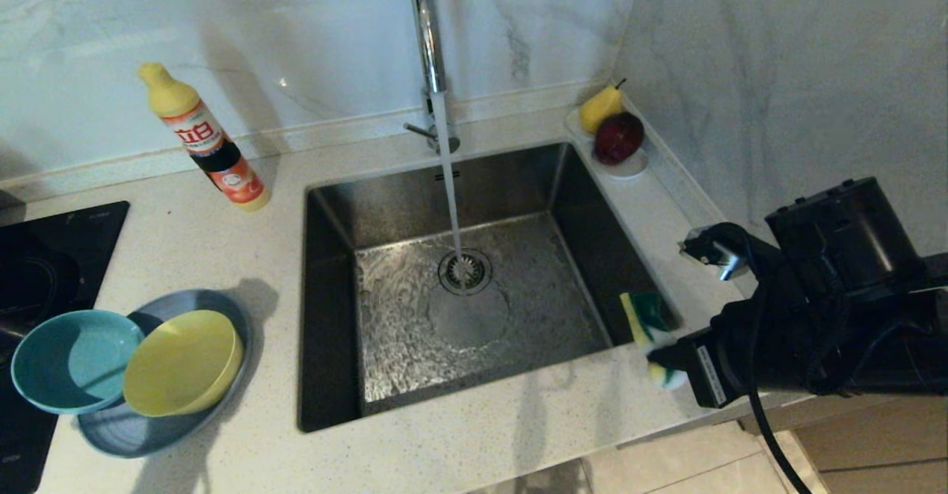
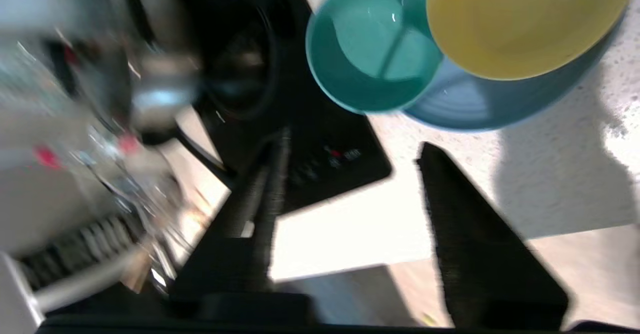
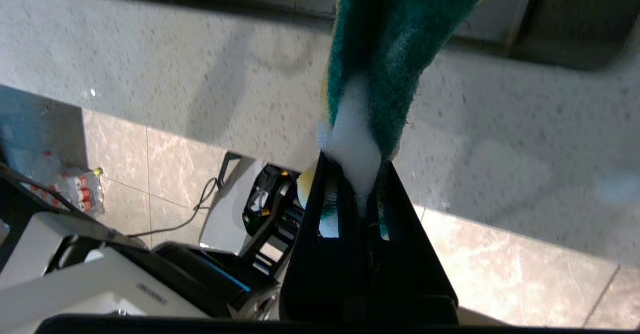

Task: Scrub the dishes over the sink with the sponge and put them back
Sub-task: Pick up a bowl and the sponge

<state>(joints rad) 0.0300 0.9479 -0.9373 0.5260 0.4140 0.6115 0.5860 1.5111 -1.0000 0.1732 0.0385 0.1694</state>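
Your right claw is clamped tight on the sponge, which sticks out past the fingertips with its green scouring face showing and a streak of white foam running down into the grip. In the head view that claw sits at the near right corner of the sink, with the sponge hanging over the basin's edge just above the surface.

Your left claw does not show in the head view; its own wrist view has the two dark fingers standing apart with nothing between them, over the front edge of the surface beside a black hob. The dishes lie just beyond it: the teal bowl and the yellow bowl rest side by side, touching, on the grey-blue plate.

In the head view you find that stack on the surface to the left of the sink, the teal bowl jutting past the plate towards the hob, the yellow bowl tilted against it.

Water runs from the tap straight onto the drain strainer and spreads over the basin floor. A detergent bottle leans near the back wall, and a white saucer with a pear and a dark red fruit sits in the far right corner.
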